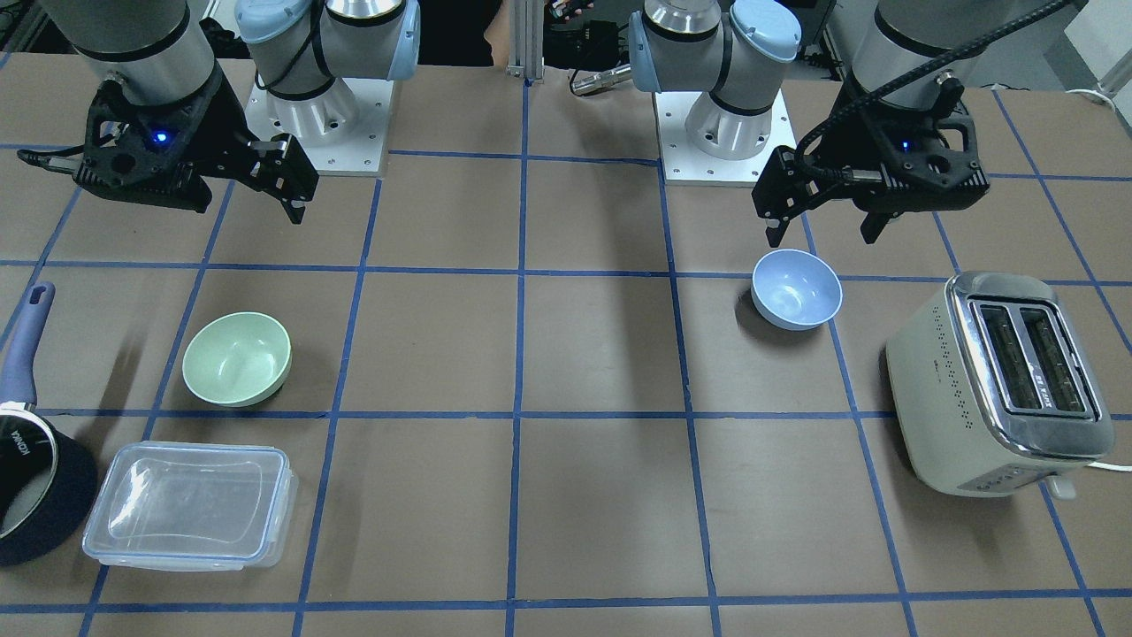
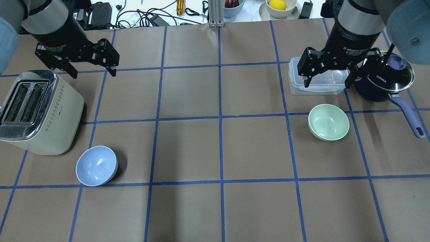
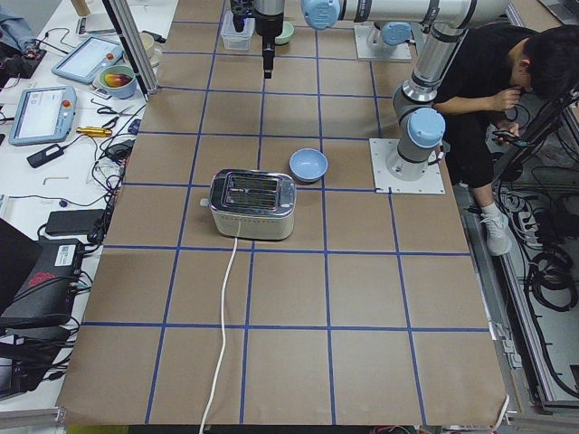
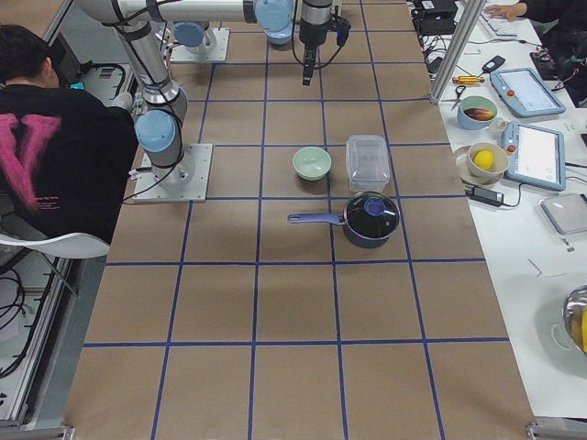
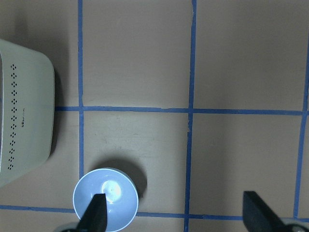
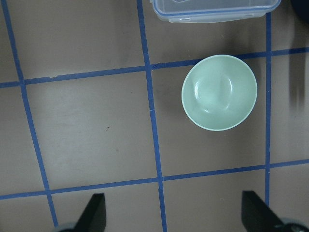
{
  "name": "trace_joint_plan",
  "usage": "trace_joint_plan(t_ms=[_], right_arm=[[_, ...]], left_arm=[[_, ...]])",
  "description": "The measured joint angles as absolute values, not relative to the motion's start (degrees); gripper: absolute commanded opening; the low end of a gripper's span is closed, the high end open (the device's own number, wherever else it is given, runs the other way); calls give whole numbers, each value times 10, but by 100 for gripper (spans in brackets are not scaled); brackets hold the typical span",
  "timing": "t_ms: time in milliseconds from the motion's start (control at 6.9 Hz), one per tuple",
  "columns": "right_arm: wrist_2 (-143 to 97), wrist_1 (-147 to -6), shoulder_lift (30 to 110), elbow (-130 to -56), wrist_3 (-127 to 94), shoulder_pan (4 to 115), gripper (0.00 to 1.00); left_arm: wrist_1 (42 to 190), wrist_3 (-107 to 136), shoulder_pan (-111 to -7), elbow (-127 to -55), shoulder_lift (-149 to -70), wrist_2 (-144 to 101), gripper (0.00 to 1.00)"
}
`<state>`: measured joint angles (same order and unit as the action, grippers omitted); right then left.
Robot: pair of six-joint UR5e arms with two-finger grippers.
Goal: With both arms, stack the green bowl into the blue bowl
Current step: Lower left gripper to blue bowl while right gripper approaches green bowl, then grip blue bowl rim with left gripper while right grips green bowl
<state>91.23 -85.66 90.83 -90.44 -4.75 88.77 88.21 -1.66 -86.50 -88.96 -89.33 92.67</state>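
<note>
We read "KONKA" on the saucepan [image 2: 373,92]. The left pincer [image 2: 94,71] and right pincer [image 2: 327,82] hang spread wide, holding nothing. The green bowl [image 2: 328,121] and blue bowl [image 2: 96,165] sit well apart.

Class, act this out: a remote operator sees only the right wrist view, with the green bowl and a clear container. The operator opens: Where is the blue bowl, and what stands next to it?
Observer: The blue bowl sits upright on the robot's left half of the table, beside a toaster but not touching it.
Operator: Is the left gripper on it?
Observer: No, it hangs open above the table, holding nothing.
Operator: Anything next to my container?
Observer: A lidded dark saucepan stands right beside it.
</note>
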Motion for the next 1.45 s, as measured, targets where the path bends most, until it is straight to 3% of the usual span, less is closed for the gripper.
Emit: trace_joint_plan(t_ms=[435, 870, 1159, 1449], right_arm=[[911, -861, 906, -905, -36, 870, 100], [872, -900, 877, -952, 45, 731, 100], [865, -1015, 850, -1032, 109, 670, 100], [864, -1126, 795, -1085, 142, 646, 100]], left_arm=[[896, -18, -865, -900, -886, 928, 100], [934, -17, -851, -947, -885, 926, 100], [880, -34, -803, -1042, -889, 926, 98], [726, -63, -766, -1182, -902, 926, 99]])
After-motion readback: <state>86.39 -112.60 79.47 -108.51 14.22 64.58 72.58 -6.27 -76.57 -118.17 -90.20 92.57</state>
